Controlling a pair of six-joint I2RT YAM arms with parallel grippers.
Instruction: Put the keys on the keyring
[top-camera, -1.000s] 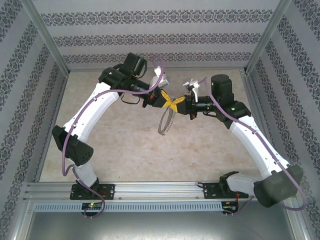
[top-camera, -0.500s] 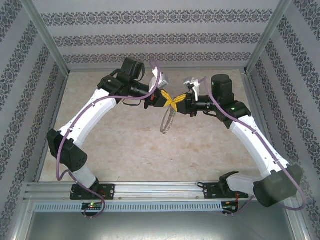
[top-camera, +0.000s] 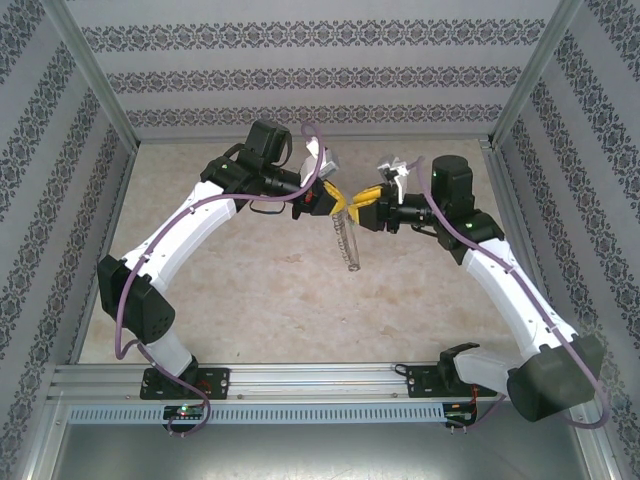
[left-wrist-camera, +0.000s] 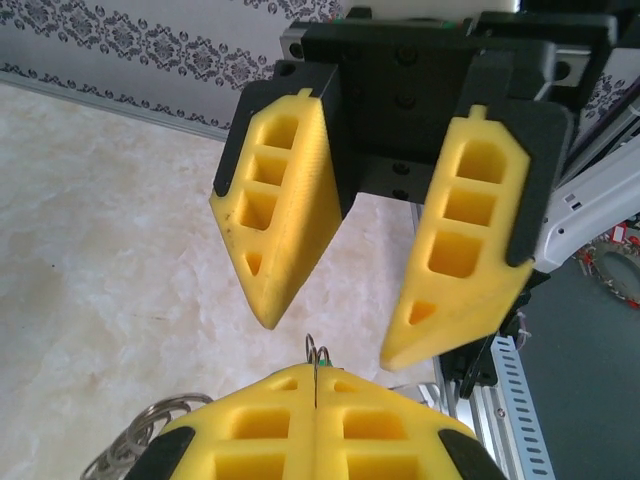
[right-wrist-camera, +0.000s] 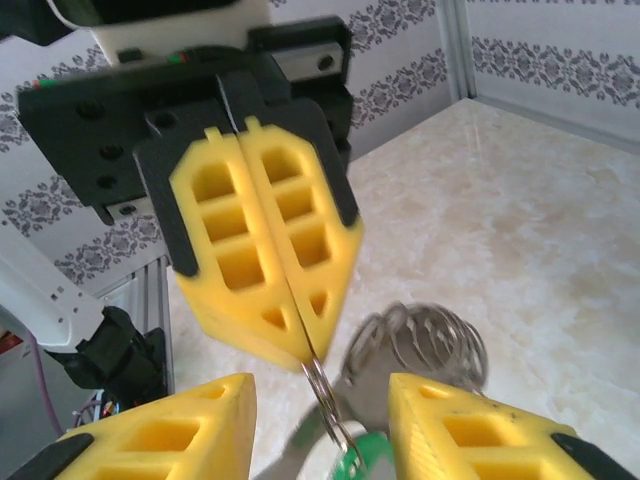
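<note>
My left gripper (top-camera: 337, 200) is shut on the thin wire of the keyring (top-camera: 348, 243), which hangs from its tips as a floppy silvery loop above the table. In the left wrist view the wire (left-wrist-camera: 315, 358) stands out between the closed yellow fingers of the left gripper (left-wrist-camera: 315, 376). My right gripper (top-camera: 366, 206) faces it tip to tip and is open, its fingers on either side of the wire without touching it. In the right wrist view the keys' green tag (right-wrist-camera: 368, 455) hangs on the wire between the spread fingers of the right gripper (right-wrist-camera: 320, 392). The keyring's strung pieces (right-wrist-camera: 425, 340) are blurred behind.
The beige marble-look table (top-camera: 250, 290) lies below both grippers. Patterned walls and an aluminium frame (top-camera: 100, 90) enclose it. A metal rail (top-camera: 320, 378) carries both arm bases at the near edge.
My right gripper has opened and let go where the two grippers met. The keyring has swung and now hangs from the left gripper alone. The left arm shifted slightly.
</note>
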